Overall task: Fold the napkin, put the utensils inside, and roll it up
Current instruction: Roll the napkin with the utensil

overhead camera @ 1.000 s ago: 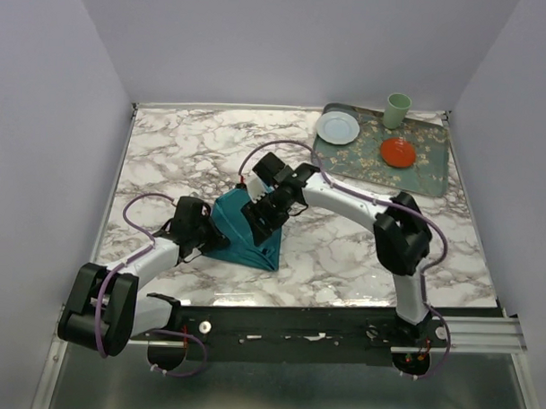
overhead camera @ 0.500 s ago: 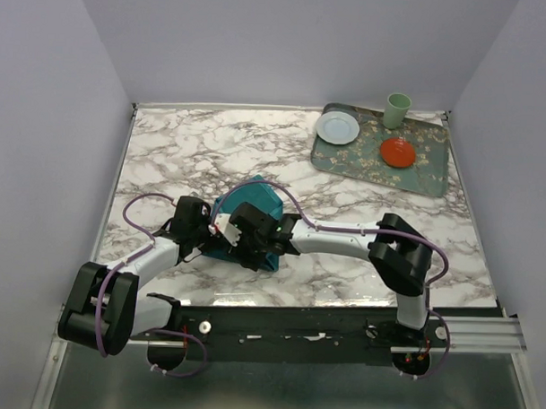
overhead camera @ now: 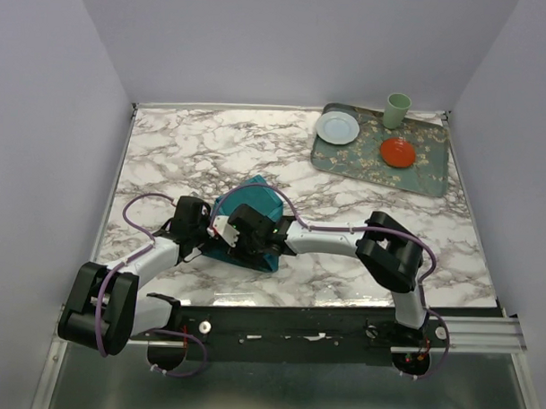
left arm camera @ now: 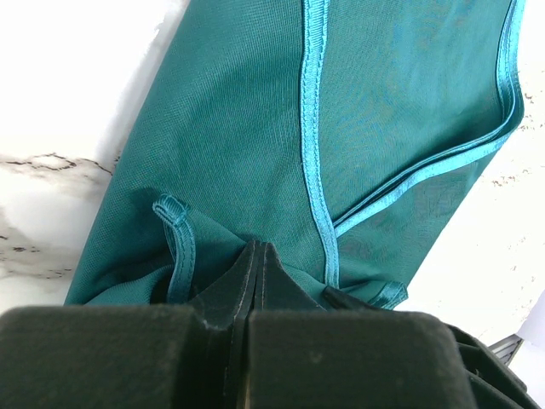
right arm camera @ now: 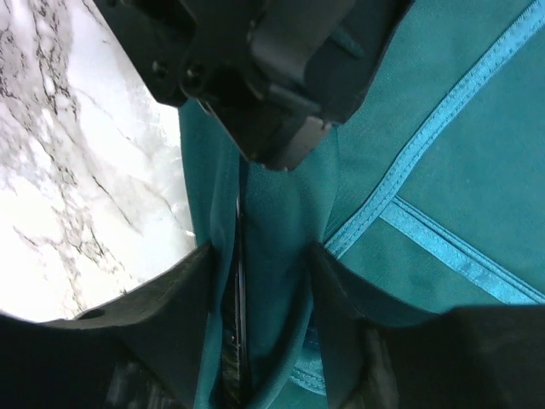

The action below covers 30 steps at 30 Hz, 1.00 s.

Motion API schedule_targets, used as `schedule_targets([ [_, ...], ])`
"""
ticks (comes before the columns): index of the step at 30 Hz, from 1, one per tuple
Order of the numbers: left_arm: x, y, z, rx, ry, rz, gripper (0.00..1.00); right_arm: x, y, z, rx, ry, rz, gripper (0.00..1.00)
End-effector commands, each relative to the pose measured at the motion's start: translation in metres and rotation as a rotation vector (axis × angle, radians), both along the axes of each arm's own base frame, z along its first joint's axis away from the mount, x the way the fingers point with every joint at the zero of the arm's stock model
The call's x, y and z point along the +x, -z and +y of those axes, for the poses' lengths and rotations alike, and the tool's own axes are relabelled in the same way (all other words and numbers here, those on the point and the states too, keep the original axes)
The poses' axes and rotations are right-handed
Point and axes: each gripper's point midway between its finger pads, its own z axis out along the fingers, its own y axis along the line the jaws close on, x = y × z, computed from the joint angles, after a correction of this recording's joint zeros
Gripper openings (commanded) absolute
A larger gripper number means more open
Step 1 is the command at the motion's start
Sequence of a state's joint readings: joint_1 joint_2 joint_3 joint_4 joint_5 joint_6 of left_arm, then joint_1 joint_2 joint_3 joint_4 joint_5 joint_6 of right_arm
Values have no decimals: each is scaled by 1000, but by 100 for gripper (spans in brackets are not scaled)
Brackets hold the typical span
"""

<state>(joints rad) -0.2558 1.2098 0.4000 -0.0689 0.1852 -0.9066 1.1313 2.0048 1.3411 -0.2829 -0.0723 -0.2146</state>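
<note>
1. My right hand (right arm camera: 260, 260) has swung down from the far side of the napkin (overhead camera: 253, 200). It now sits low, nose to nose with my left hand (left arm camera: 258, 256).
2. Its fingers have narrowed slightly and are still closing on the raised ridge of cloth between them.
3. The left hand is clenched on a bunched napkin edge at its tips, and the rest of the cloth spreads ahead of it on the worktop (overhead camera: 185, 148).
4. I judge the rolling is under way. I cannot make out the utensils.
</note>
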Motion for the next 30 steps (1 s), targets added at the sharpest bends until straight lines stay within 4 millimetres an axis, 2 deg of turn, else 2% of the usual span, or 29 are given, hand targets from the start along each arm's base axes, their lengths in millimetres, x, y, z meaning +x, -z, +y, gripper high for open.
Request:
schedule_targets([
  [1, -21, 27, 19, 98, -25, 101, 0, -10, 38, -11, -69, -7, 64, 48],
  [4, -18, 23, 18, 87, -9, 100, 0, -13, 44, -12, -63, 5, 132, 32],
  [11, 6, -10, 23, 99, 1, 36, 0, -25, 55, -15, -34, 44, 330, 12],
  [12, 17, -24, 27, 107, -10, 0, 4, -31, 54, -14, -22, 33, 371, 7],
  [14, 23, -36, 33, 137, 0, -20, 12, -32, 56, -15, -18, 55, 424, 2],
  [15, 34, -52, 35, 141, -3, -56, 19, -37, 55, -15, -9, 52, 465, 1],
  [17, 35, -61, 42, 170, -4, -53, 31, -36, 55, -17, 1, 82, 536, 1],
  [18, 39, -74, 42, 170, -7, -81, 40, -42, 51, -14, 24, 57, 595, 1],
  [20, 33, -78, 40, 158, 0, -64, 47, -39, 51, -18, 32, 108, 689, 1],
  [22, 22, -77, 37, 129, -6, -29, 53, -44, 41, -13, 79, 83, 805, 1],
  [23, 17, -75, 32, 98, 11, -15, 54, -39, 45, -17, 71, 131, 859, 1],
  [25, 4, -69, 29, 75, 11, 26, 54, -39, 32, -9, 111, 106, 958, 1],
  [26, -1, -69, 28, 63, 18, 35, 54, -37, 30, -12, 111, 130, 1020, 1],
  [30, -18, -76, 26, 52, 43, 27, 55, -37, 28, -8, 131, 142, 1170, 1],
])
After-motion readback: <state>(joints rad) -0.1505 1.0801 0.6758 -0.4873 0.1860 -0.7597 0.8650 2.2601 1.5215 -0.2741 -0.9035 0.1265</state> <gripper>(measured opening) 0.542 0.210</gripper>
